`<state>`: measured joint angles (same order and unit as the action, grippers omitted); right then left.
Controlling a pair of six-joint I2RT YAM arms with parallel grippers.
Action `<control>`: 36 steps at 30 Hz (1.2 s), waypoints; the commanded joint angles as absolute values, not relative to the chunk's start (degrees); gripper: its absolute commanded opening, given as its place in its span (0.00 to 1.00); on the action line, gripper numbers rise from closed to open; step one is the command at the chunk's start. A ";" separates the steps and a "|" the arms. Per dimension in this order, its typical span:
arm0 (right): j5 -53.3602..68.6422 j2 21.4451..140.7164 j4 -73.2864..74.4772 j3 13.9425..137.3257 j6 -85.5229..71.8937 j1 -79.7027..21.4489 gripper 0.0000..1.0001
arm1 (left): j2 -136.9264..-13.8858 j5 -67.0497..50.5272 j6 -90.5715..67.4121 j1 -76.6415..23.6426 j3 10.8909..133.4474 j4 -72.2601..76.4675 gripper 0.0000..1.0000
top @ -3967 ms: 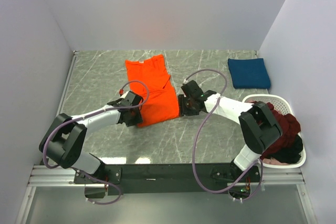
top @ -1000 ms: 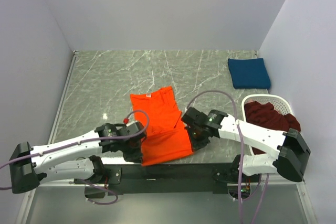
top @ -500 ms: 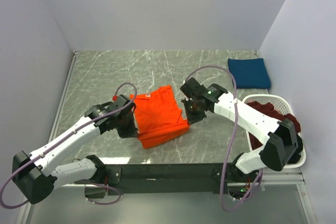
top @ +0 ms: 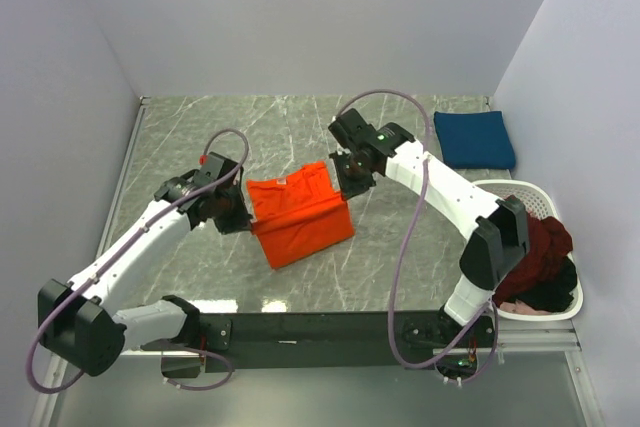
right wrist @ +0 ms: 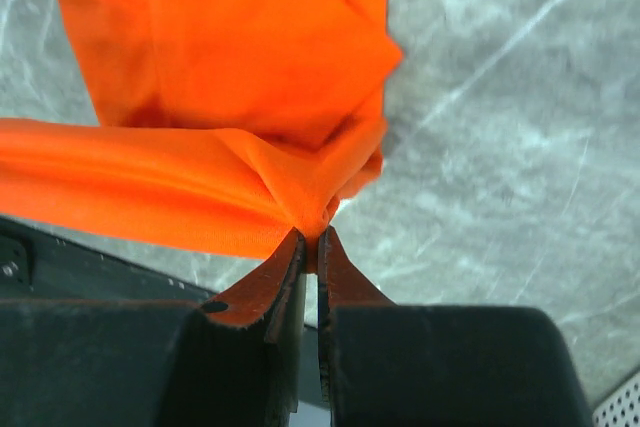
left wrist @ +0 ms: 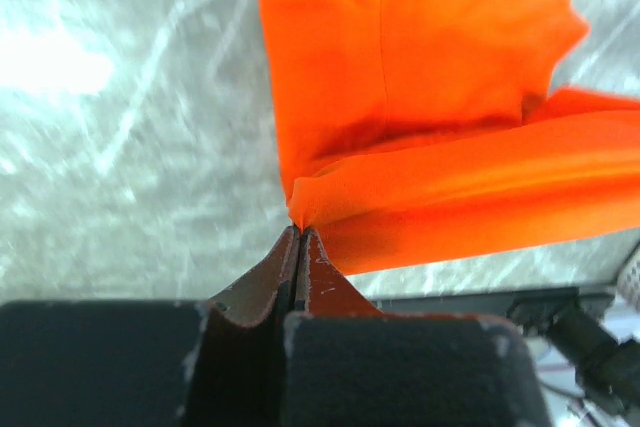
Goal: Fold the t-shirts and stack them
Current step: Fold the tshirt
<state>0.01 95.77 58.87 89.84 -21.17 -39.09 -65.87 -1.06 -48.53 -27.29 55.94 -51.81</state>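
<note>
Three views, from above first. At mid-frame, see the orange t-shirt (top: 300, 225), partly folded, lower part lying on the marble table (top: 200, 137), hem raised across the middle. Clamped at its left corner by the left gripper (top: 243, 213), jaws fully together; clamped at its right corner by the right gripper (top: 347, 187), jaws nearly together. At upper right, a folded navy t-shirt (top: 474, 139), flat on the marble, well apart. At lower right, a white basket (top: 497, 190) with a maroon t-shirt (top: 545, 242) heaped over black cloth (top: 548, 297).

From the left wrist: pinches a bunched point of orange cloth at lower centre (left wrist: 297, 232), jaws flush together, the orange t-shirt (left wrist: 420, 47) spreading to the upper right.

From the right wrist: nips a gathered corner at mid-frame (right wrist: 312, 237), thin cloth between the jaws, with a taut fold of the orange t-shirt (right wrist: 230, 57) running off to the left edge.
</note>
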 commanded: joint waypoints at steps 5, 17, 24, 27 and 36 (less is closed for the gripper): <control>-3.78 101.95 54.77 96.59 -18.19 -35.69 0.00 | -71.09 2.46 -40.35 -19.17 58.54 -46.33 0.01; -2.64 111.44 42.91 99.67 -20.39 -31.55 0.00 | -81.12 4.04 -38.67 -12.83 59.15 -31.56 0.01; -0.97 115.92 35.95 98.09 -21.88 -30.06 0.01 | -86.57 3.69 -38.49 -12.39 57.92 -20.49 0.01; -0.97 117.24 33.06 96.43 -22.67 -29.62 0.01 | -89.20 3.34 -38.67 -12.39 59.15 -17.68 0.01; 0.52 119.18 26.90 92.55 -22.42 -28.74 0.02 | -96.23 3.34 -39.64 -12.31 60.21 -14.85 0.01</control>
